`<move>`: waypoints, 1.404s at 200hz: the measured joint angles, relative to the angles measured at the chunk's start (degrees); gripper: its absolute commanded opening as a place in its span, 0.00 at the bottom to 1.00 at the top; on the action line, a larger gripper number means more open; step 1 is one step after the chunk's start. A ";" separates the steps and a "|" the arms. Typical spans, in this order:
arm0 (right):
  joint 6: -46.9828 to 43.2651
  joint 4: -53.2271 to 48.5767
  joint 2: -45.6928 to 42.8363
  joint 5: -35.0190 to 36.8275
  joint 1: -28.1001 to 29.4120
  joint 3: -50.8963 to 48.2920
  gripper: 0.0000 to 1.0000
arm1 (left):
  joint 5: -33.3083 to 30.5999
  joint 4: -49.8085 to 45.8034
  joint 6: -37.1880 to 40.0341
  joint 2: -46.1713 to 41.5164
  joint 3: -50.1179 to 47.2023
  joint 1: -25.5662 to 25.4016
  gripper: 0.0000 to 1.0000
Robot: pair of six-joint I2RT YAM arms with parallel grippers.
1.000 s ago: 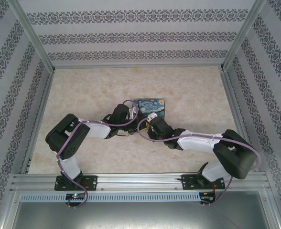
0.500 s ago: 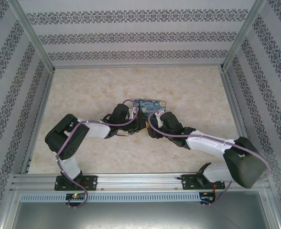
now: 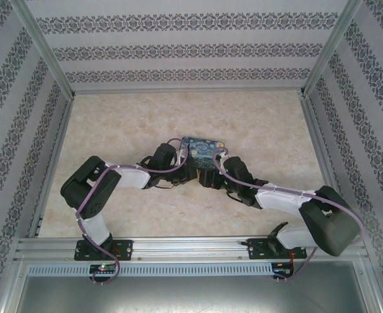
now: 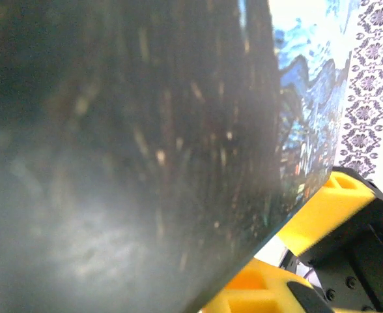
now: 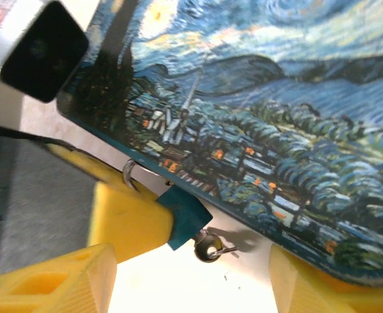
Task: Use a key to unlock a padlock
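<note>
Top view: I had both arms folded in over the table (image 3: 113, 130). The left gripper (image 3: 180, 173) and right gripper (image 3: 209, 177) were nose to nose, just at 6 o'clock of the night-sky box (image 3: 204, 147).

Right wrist view: the right gripper was released, jaws wide apart, nothing clamped between them. The padlock (image 5: 186, 218), with its blue body, sat against the box's near edge at about 6 o'clock of frame centre. It touched the tip of the yellow finger (image 5: 129, 218) at its 9 o'clock. A thin shackle (image 5: 129, 172) curved out at 10 o'clock, past that finger. The key (image 5: 208, 248), a small ring-headed metal bit, was at 5 o'clock of the padlock, right against it; I couldn't tell whether it was inserted.

Left wrist view: a dark blur up close, box art at 2 o'clock. Whether the left gripper was clenched or released, I couldn't tell.
</note>
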 measured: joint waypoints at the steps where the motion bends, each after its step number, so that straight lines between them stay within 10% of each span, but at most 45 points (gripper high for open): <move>1: 0.11 0.11 0.13 -0.02 0.00 0.00 0.64 | 0.00 -0.04 0.09 -0.07 0.00 0.00 0.27; 85: 5.29 5.14 4.66 -2.64 -7.08 3.06 0.63 | -1.97 -6.67 2.73 -13.18 -1.99 0.13 0.74; 281: -3.17 9.22 12.76 -9.90 -10.10 0.52 0.43 | -7.76 -28.72 13.00 -8.70 14.75 9.20 0.81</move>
